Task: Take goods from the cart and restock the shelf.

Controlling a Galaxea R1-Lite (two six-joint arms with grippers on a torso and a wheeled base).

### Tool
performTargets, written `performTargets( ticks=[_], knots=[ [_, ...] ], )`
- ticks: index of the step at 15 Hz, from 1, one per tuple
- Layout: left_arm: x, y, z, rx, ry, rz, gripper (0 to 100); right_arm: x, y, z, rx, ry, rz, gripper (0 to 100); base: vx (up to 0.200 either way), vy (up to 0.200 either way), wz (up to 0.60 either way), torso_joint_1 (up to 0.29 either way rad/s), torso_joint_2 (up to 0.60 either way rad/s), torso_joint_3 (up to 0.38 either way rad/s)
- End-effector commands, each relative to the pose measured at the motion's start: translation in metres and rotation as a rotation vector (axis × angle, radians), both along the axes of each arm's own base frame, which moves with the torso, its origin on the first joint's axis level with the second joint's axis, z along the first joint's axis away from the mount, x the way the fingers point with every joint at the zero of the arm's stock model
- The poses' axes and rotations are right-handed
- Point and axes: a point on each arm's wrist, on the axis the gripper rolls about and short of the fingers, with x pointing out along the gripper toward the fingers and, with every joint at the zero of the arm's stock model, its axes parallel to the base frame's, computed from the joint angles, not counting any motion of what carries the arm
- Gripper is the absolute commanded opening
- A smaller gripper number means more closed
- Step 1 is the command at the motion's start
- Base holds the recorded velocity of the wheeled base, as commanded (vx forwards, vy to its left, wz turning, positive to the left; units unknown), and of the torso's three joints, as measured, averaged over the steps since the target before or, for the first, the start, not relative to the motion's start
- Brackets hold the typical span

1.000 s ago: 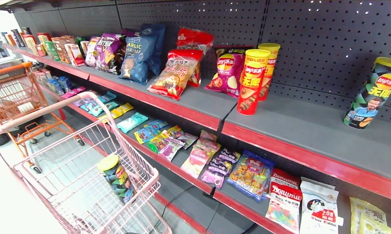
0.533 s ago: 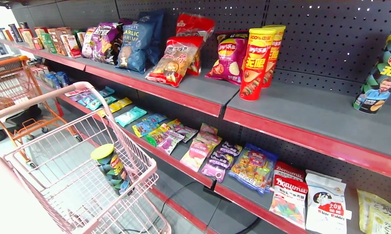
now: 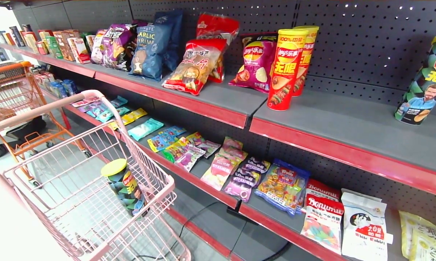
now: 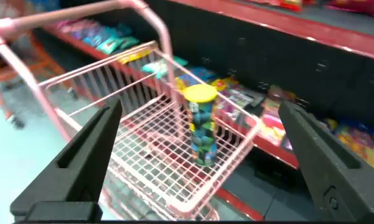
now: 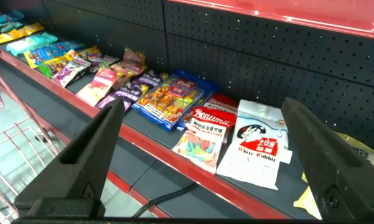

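Left tool (image 4: 200, 107) here: two matte black fingers (image 4: 74, 168), flat-sided wedges narrowing to blunt tips. And the right tool (image 5: 202, 106) is its twin, with black, angular fingers (image 5: 81, 168) and plain, unmarked faces.

My left gripper (image 4: 199, 106), a matte black two-finger claw, is spread wide. Its long, wedge-shaped left fingers (image 4: 81, 162) stand far apart, one on each side of my wrist's line of sight. They taper from broad bases to blunt tips that lean slightly toward each other, and the tips sit level. The claw points forward and down. My right gripper (image 5: 202, 102), of the same matte black two-finger build, has the same pose. Its right fingers (image 5: 327, 162) are parted just as widely, tips level with one another, and it is aimed forward and a little downward.
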Motion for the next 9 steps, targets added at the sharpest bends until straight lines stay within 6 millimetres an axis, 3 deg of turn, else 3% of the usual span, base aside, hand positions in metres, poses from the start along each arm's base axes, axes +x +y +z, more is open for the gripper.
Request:
performTargets(
  ticks=[1,4,9],
  knots=[
    [0.095,0.016,-0.005,-0.068,0.278,0.158,100,0.000,0.000,0.000,-0.001,0.000,0.001,100,0.000,0.000,0.00,0.000,0.00,0.000],
    [0.151,0.025,-0.042,-0.055,0.340,0.006,100,0.000,0.000,0.000,-0.001,0.000,0.001,100,0.000,0.000,0.00,0.000,0.00,0.000],
    [0.195,0.028,-0.098,-0.027,0.430,-0.138,100,0.000,0.000,0.000,-0.004,0.000,0.002,100,0.000,0.000,0.00,0.000,0.00,0.000]
  ],
)
